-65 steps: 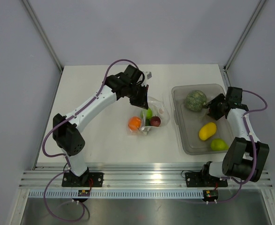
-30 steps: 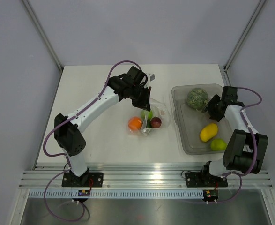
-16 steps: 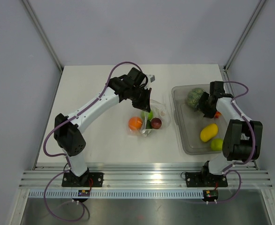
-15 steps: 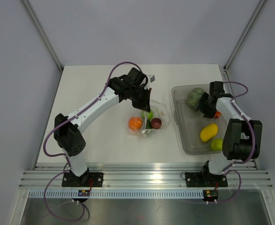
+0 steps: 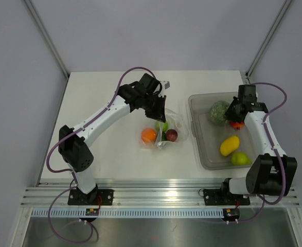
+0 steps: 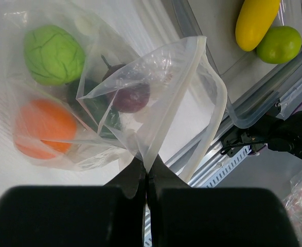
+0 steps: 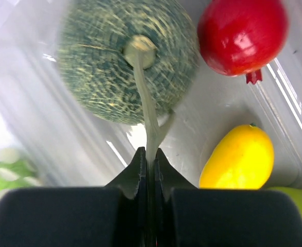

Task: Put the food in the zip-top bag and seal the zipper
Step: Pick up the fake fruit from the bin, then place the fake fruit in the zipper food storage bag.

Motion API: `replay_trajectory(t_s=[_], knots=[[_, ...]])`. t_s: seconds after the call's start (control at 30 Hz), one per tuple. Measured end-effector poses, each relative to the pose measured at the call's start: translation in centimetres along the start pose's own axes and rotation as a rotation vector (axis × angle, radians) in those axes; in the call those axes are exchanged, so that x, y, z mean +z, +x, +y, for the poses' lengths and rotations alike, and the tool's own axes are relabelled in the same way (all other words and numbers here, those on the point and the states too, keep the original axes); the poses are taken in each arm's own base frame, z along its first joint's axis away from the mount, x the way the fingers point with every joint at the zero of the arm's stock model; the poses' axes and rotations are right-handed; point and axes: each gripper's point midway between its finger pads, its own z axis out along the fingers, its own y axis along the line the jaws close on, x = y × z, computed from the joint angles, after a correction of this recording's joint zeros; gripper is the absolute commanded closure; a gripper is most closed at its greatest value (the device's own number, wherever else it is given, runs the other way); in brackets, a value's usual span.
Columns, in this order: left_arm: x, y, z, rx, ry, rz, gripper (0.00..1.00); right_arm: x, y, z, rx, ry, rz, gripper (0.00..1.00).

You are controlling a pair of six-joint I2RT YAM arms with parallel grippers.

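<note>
Melon (image 7: 127, 62) netted, round, stem in R pincer (image 7: 148, 153) | bag (image 6: 158, 98) crinkly, clear

1. On my overhead feed, the white-and-black left arm (image 5: 104, 116) is made of smooth white tubular links joined by chunky black joint housings.
2. The white-and-black right arm (image 5: 261, 131) is built the same way.
3. A thin purple left cable (image 5: 122, 77) runs outside the left arm, and a matching purple right cable (image 5: 271, 84) runs outside the right.
4. Each arm ends in a flat black base plate (image 5: 91, 195).
5. My left wrist feed shows matte black left fingers (image 6: 132, 180), broad behind and tapering to narrow tips.
6. The matte black right fingers (image 7: 139, 170) taper alike.
</note>
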Motion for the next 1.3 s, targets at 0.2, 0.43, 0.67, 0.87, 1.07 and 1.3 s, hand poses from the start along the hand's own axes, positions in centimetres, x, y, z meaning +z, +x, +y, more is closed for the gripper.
replay_trajectory(t_s=[0.2,0.43,0.67,0.87,1.07,1.3], knots=[[-0.6,-1.5,-1.0,-0.001,0.023,-0.036,1.00,-7.3,-4.1,2.0,0.007,-0.095,-0.162,1.00],[0.1,-2.2,-1.6,-0.015,0.051,-0.038,1.00,-13.2,-6.1,3.6,-0.001,-0.192,-0.252,1.00],[1.6,-4.3,-2.6,-0.031,0.094,-0.047,1.00,-16.8,-5.4,5.0,-0.045,-0.275,-0.208,1.00],[1.8,-5.7,-2.8,-0.039,0.132,-0.059,1.00,-22.0,-5.8,7.9,-0.102,-0.410,-0.250,1.00],[2.2,-6.7,-2.0,-0.072,0.152,-0.056,1.00,-24.8,-2.9,11.0,-0.163,-0.575,-0.202,1.00],[3.0,-6.7,-1.7,-0.095,0.165,-0.035,1.00,-25.4,0.9,13.3,-0.199,-0.703,-0.102,1.00]])
